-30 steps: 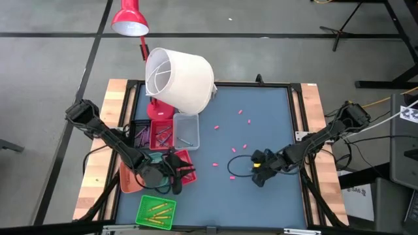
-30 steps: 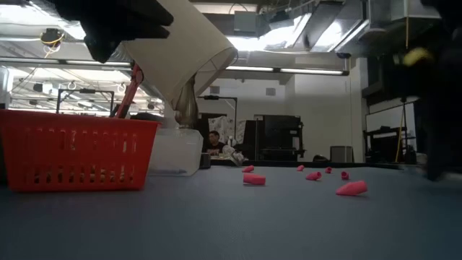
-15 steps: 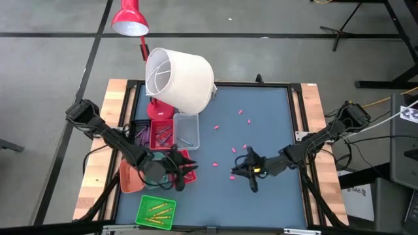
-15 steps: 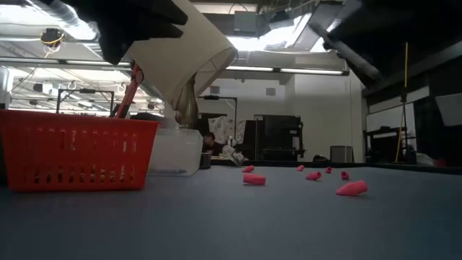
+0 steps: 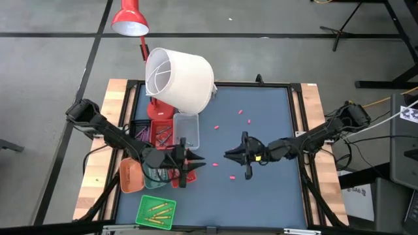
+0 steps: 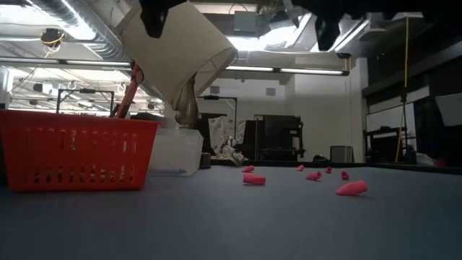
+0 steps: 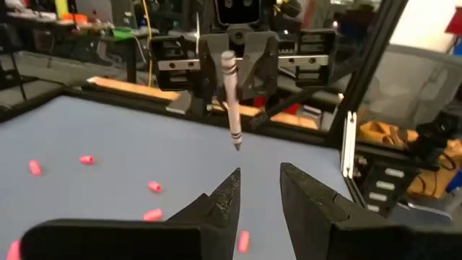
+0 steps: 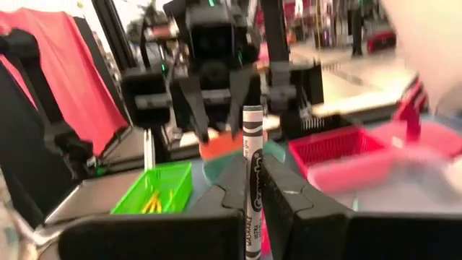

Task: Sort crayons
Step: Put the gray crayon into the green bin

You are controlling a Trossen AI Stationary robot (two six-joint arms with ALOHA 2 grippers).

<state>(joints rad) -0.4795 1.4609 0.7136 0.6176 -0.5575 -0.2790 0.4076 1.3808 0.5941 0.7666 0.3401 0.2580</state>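
- Grey crayon now clamped upright in the right gripper, lifted off the table and carried toward its middle, facing the left arm.
- Left gripper has come up from the trays with fingers parted, empty.
- Looks like a handover is next.

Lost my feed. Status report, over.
Right end effector shut on grey crayon, mid-table. Left end effector open, facing it. Nothing between them.

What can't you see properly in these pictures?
- Low view: both grippers are cut off at the top edge.
- High view: the crayons in the green tray are too small to count.
- Right wrist view: the held grey crayon has its lower end cut off by the bottom edge.
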